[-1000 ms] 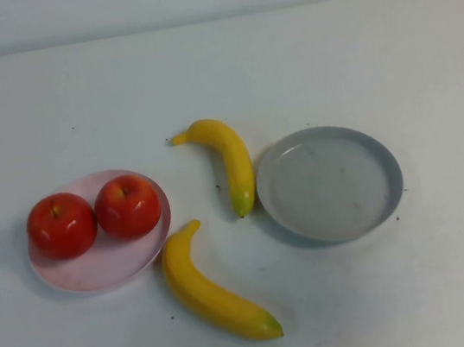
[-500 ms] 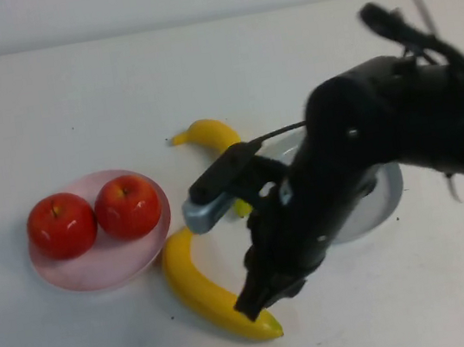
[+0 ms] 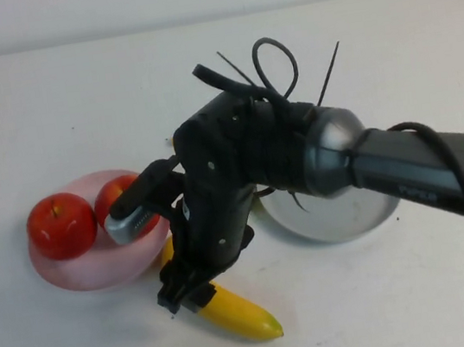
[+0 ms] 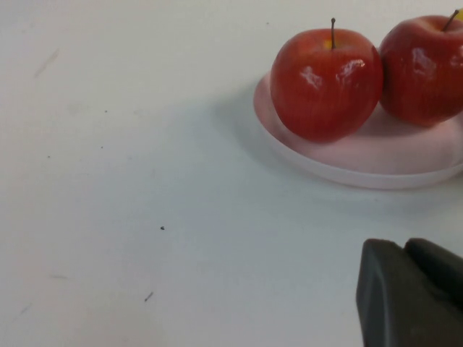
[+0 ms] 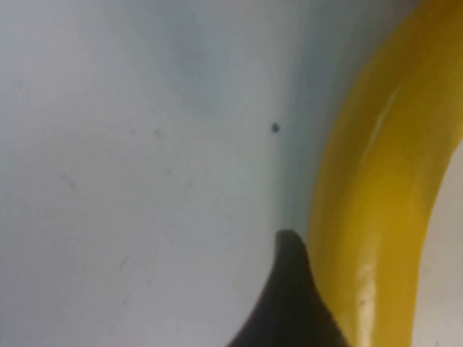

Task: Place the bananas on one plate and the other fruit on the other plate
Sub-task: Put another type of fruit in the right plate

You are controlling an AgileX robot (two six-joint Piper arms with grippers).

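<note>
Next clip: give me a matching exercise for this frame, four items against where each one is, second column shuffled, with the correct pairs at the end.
Column one:
1. two red apples
2. grey plate
3. near banana
4. left gripper

Column two:
A. on the table, under the right gripper, which is down over its middle
B. on the pink plate
C. partly hidden behind the right arm
D. seen only in the left wrist view, off the pink plate's rim

Pairs: 1-B, 2-C, 3-A, 4-D

A plain white worktop [image 3: 82,335] fills nearly the whole scene. Along its far edge runs a pale wall [image 3: 59,12]. Lighting is soft and even.
</note>
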